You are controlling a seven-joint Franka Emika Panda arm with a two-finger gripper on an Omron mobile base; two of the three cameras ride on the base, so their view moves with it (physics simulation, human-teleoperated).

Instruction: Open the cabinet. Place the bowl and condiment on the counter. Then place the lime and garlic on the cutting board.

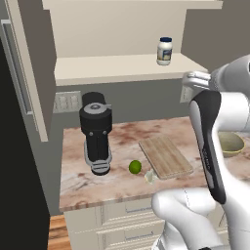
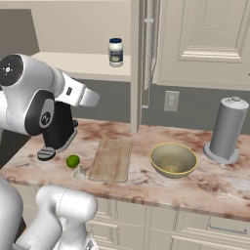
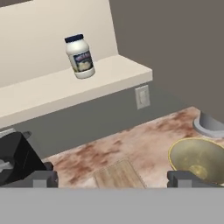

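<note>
Cabinet: the cream wall cabinet (image 2: 195,44) stands open, its raised-panel door swung out to the right in the right base view, the lower shelf bare but for one jar.

Condiment: the small white jar with a dark blue lid (image 3: 80,56) stands upright on that shelf, near its front edge and well apart from everything else; it also shows in the left base view (image 1: 164,51) and the right base view (image 2: 115,52).

Bowl: the wide shallow olive-yellow bowl (image 2: 173,159) sits on the pinkish-brown marble counter (image 2: 215,183), just right of the board, so that step looks done.

Gripper: the two-finger gripper (image 3: 112,178) has its dark tips spread wide with nothing between them, and looks up toward the jar from above the counter.

Lime: the small round bright green lime (image 1: 135,167) lies on the counter beside the board's near left corner, not on it.

Garlic: the small pale lumpy garlic bulb (image 1: 150,177) rests just beside the lime, at the board's corner.

Cutting board: the flat light-brown wooden cutting board (image 1: 165,156) lies bare.

Step in hand: probably the reach for the jar.

Handling: the jar is likely light, rigid and smooth-walled (a slip is the risk); a grasp across the straight body below the lid seems best, kept level.
</note>
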